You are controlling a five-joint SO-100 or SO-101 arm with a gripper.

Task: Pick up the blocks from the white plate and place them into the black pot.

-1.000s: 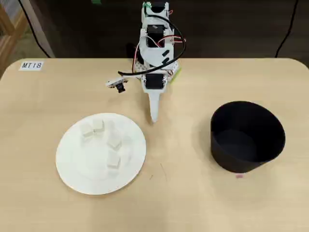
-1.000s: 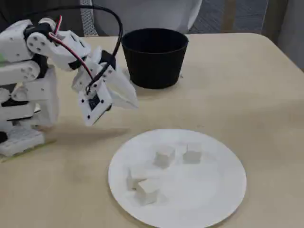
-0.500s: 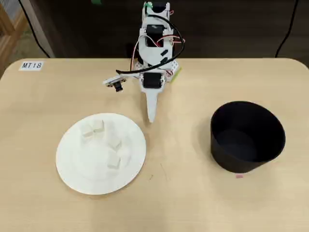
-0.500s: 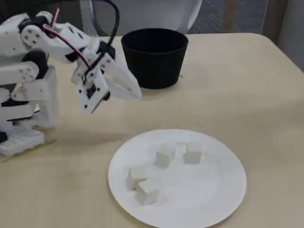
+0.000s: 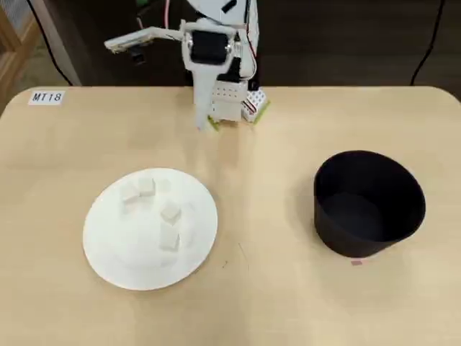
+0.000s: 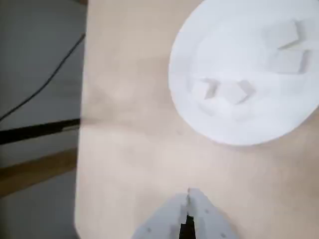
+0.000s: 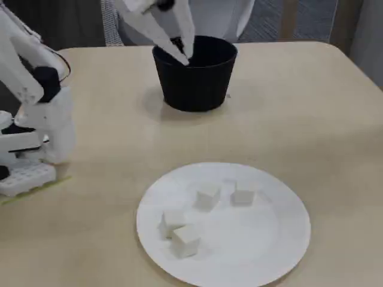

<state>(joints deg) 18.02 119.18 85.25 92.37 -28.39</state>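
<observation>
Overhead view has the white two-finger gripper (image 5: pixel 200 122) raised high near the table's (image 5: pixel 288 303) far edge, clenched tight and empty; the wrist view confirms the tips (image 6: pixel 189 195) pressed together. Four small pale cubes (image 5: pixel 171 213) sit on the large round white plate (image 5: pixel 108 252) toward the near left part of the table, two paired, two apart. That matte black open-topped pot (image 5: pixel 369 205) waits by the right edge, seemingly empty. Smart play now: open wide before descending, pick an isolated cube, come straight down, square to its faces.
</observation>
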